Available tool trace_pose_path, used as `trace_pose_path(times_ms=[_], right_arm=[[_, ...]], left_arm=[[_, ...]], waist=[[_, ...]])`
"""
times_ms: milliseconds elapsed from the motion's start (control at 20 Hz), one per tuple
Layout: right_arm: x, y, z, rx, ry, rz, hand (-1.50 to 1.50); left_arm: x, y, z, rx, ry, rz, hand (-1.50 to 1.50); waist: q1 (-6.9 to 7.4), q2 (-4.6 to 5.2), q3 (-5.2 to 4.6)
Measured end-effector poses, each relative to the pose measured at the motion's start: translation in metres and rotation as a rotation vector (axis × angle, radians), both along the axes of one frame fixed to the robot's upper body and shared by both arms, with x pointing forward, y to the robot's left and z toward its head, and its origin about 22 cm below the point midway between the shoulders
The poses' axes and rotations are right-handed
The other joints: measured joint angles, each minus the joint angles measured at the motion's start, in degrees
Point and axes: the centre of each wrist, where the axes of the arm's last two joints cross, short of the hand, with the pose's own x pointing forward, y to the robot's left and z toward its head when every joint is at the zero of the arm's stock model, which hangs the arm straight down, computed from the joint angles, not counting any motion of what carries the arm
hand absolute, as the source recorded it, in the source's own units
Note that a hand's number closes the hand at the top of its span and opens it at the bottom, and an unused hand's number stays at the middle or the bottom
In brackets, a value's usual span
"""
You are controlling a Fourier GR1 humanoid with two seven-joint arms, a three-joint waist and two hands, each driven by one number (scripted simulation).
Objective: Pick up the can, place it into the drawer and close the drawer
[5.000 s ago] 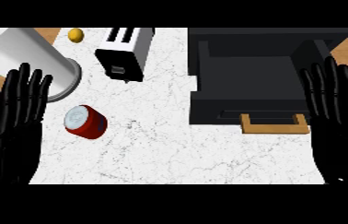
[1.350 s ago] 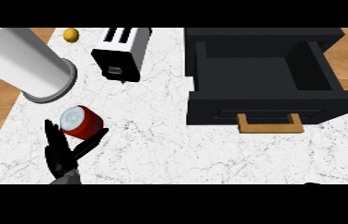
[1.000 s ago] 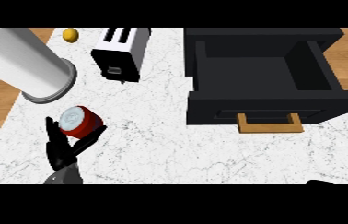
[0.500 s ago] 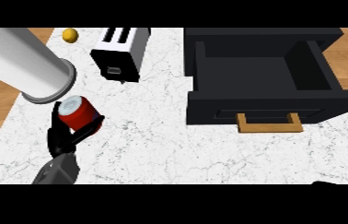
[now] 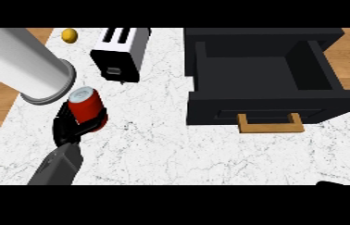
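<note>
I see the white marble counter (image 5: 171, 145) carrying an open black drawer (image 5: 263, 76) with a tan wooden handle (image 5: 271, 124) at right. At left lies a big grey metal cylinder (image 5: 31, 66), beside it a black-and-white toaster (image 5: 121, 53). My left hand (image 5: 68, 124) has its fingers curled around the red can with a silver top (image 5: 85, 106), just below the cylinder's rim. A small yellow fruit (image 5: 69, 34) sits far back.

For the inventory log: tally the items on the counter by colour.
Red: 1, the red metal can in the left hand
Black: 1, the open black drawer
Silver: 2, the toaster and the tall cylinder
Yellow: 1, the small round fruit
Total: 5
</note>
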Motion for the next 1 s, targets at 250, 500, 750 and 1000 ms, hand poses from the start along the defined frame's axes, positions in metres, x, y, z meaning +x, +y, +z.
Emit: trace_pose_path(times_ms=[250, 500, 750, 1000], right_arm=[[0.003, 0.004, 0.002, -0.007, 0.001, -0.006, -1.50], [0.005, 0.004, 0.006, -0.020, -0.006, 0.001, -1.50], [0.005, 0.001, 0.006, -0.022, -0.009, -0.019, -1.50], [0.003, 0.004, 0.005, -0.031, -0.006, -0.034, -1.50]], left_arm=[[0.014, -0.013, 0.005, -0.003, -0.036, -0.116, 1.50], [0.041, -0.068, 0.017, -0.011, -0.058, -0.356, 1.50], [0.063, -0.103, 0.038, -0.023, -0.086, -0.491, 1.50], [0.082, -0.126, 0.069, 0.008, -0.104, -0.576, 1.50]], waist=[[-0.05, 0.01, 0.01], [-0.57, 0.08, 0.00], [0.07, -0.12, 0.04], [0.58, -0.31, 0.07]])
